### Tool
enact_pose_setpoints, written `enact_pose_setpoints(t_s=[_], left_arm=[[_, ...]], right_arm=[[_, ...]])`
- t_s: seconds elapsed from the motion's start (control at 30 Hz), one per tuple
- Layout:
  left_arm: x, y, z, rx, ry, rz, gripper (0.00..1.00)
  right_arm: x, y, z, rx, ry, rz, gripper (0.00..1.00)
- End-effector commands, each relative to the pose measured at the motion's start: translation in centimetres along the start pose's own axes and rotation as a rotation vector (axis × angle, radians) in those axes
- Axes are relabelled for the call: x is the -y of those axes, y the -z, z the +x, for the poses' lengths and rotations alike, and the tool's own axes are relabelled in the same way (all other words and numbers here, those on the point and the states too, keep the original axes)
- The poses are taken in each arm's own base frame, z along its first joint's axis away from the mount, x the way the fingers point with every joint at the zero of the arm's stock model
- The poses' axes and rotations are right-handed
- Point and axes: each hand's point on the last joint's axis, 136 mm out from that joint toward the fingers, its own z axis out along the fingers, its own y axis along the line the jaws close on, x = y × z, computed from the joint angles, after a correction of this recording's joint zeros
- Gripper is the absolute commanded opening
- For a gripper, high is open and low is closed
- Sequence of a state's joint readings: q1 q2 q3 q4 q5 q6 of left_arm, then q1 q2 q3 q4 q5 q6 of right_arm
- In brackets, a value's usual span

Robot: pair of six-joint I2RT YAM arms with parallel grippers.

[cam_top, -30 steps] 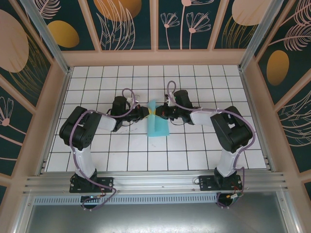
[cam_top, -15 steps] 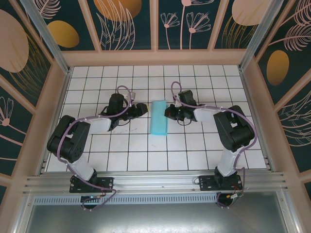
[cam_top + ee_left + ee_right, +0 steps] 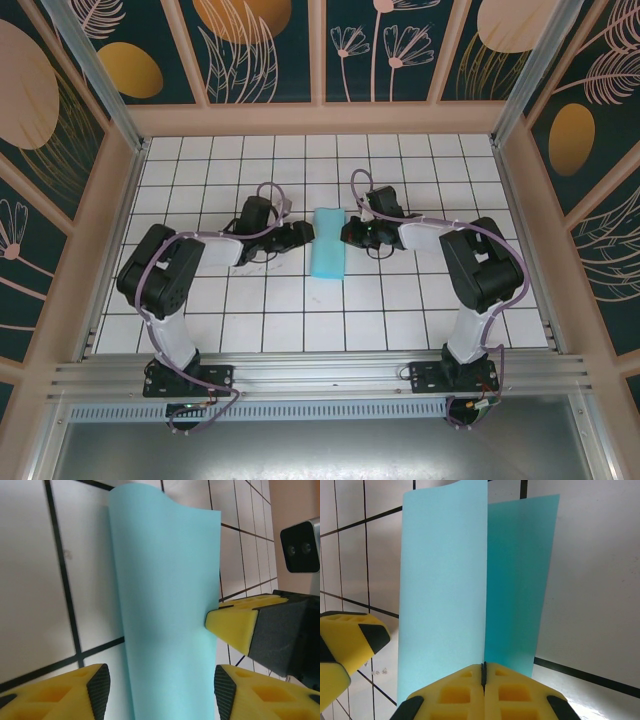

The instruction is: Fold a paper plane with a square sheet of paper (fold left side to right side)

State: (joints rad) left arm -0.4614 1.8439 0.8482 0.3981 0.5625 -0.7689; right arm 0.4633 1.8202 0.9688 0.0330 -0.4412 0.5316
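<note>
From the top, a thin matte turquoise-blue sheet of paper (image 3: 328, 243), doubled over into a narrow upright rectangle, lies on the white grid-tiled desk (image 3: 400, 300). The left end effector (image 3: 303, 233) sits just left of the sheet's far half. The right end effector (image 3: 347, 233) sits just right of it, at the sheet's edge.

In the left wrist view, the sheet (image 3: 165, 605) runs up the middle, its far end curling slightly off the tiles. The left end effector (image 3: 157, 687) is spread, one yellow fingertip on each side of the sheet's near end, gripping nothing. The right end effector (image 3: 225, 625) touches the sheet's right edge with its yellow tip.

In the right wrist view, the sheet (image 3: 445, 580) shows two layers, a paler top flap and a darker strip of the lower layer beside it. The right end effector (image 3: 483, 672) is pressed together exactly where the flap's free edge ends. Whether that edge is nipped between the fingers I cannot tell. The left end effector (image 3: 345, 655) shows beyond the sheet's opposite side.
</note>
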Motion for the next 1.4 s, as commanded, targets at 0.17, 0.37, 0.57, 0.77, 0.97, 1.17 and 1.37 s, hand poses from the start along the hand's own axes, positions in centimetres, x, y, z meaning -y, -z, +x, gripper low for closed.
enact_pose_setpoints(t_s=[0.17, 0.37, 0.57, 0.77, 0.97, 1.17, 1.37], left_arm=[[-1.0, -2.1, 0.3, -0.049, -0.025, -0.096, 0.50], [-1.5, -3.2, 0.8, -0.081, -0.037, -0.137, 0.39], [-2.8, -3.3, 1.2, -0.097, -0.050, -0.208, 0.37], [-3.3, -3.3, 1.5, -0.108, -0.059, -0.231, 0.37], [-3.8, -3.5, 1.7, -0.123, -0.084, -0.279, 0.39], [-3.8, -3.7, 1.9, -0.135, -0.107, -0.300, 0.40], [-4.0, -3.8, 2.1, -0.143, -0.113, -0.311, 0.41]], right_arm=[[0.1, -0.2, -0.4, -0.004, 0.014, 0.011, 0.00], [0.0, -0.2, -0.4, -0.004, 0.019, 0.005, 0.01], [-0.2, 0.8, -1.3, 0.048, 0.043, 0.027, 0.13], [0.6, 3.6, -3.1, 0.179, 0.060, 0.110, 0.37], [1.7, 6.8, -4.3, 0.304, 0.052, 0.186, 0.52], [2.3, 8.5, -4.6, 0.353, 0.044, 0.198, 0.57], [2.1, 8.6, -4.3, 0.344, 0.049, 0.181, 0.59]])
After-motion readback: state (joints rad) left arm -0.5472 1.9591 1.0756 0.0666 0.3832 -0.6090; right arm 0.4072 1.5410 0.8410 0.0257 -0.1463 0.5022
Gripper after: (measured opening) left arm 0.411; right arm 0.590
